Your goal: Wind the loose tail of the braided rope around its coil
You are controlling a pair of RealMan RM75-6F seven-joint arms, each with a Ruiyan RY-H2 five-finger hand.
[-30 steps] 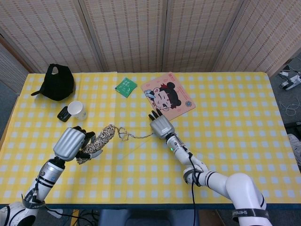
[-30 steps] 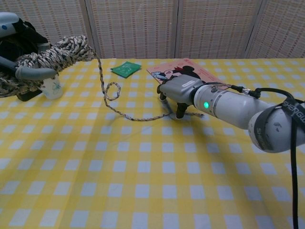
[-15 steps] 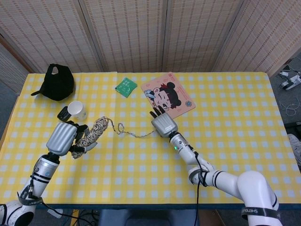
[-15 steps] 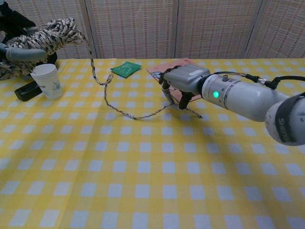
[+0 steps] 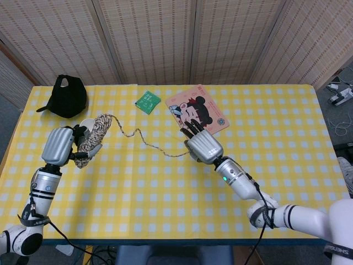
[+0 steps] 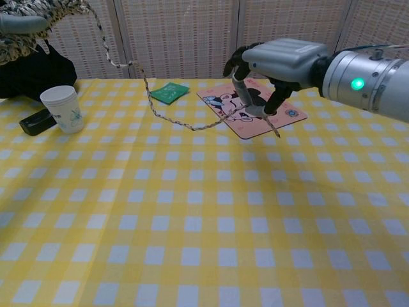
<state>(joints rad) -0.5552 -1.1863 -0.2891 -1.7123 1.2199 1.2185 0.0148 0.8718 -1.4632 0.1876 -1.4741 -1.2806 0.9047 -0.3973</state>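
The braided rope coil (image 5: 92, 131) is gripped in my left hand (image 5: 58, 146), raised above the table's left side; in the chest view the coil (image 6: 38, 11) shows at the top left corner. Its loose tail (image 5: 144, 141) hangs in a slack line through the air across to my right hand (image 5: 203, 147). In the chest view the tail (image 6: 167, 112) sags down to my right hand (image 6: 276, 59), which pinches it near its end between the fingertips (image 6: 241, 83) above the table. A short stub of rope sticks out past them.
A paper cup (image 6: 62, 109) and a small black device (image 6: 35, 120) stand below the coil at the left. A black cap (image 5: 67, 96) lies at the far left corner. A green packet (image 5: 147, 101) and a pink cartoon mouse pad (image 5: 197, 110) lie beyond the right hand.
Both hands have risen off the table. The left hand carried the coil forward and left; the tail's loop has pulled out and the tail now hangs in the air between the hands.
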